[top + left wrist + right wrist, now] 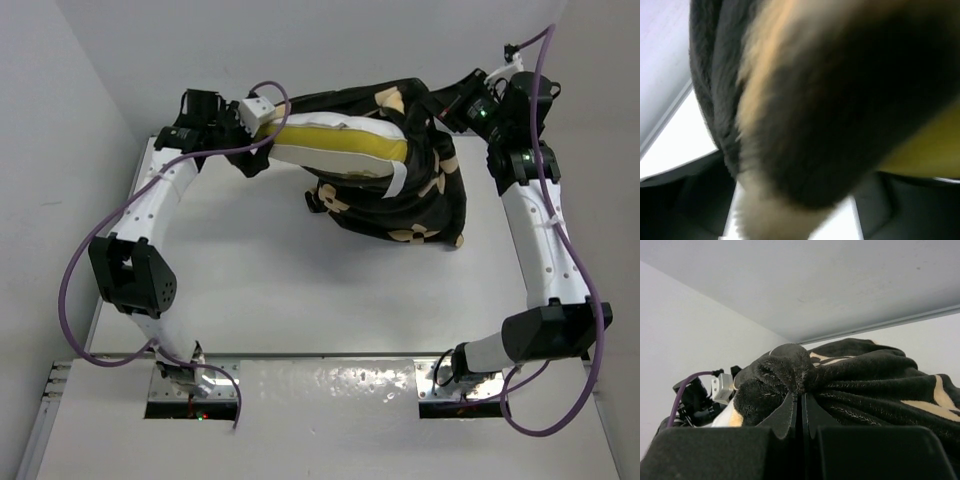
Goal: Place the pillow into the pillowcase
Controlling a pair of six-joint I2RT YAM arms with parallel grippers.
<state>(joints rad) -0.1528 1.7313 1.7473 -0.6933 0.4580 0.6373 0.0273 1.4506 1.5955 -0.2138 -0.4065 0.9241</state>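
My right claw (801, 399) pinches a bunched fold of the black velvety flower-printed pillowcase (865, 375), holding it raised so the cream, yellow-banded pillow (340, 148) sits partly inside. My left claw (250, 125), pressed into fabric, is open.

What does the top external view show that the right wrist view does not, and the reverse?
Only the top external view: the pillow with its yellow side band exposed, only partly inside the cover, and the table. Only the right wrist view: up close, the right gripper shut on a bunched fold of black fabric. Both: the pillowcase and the left arm's white wrist camera.
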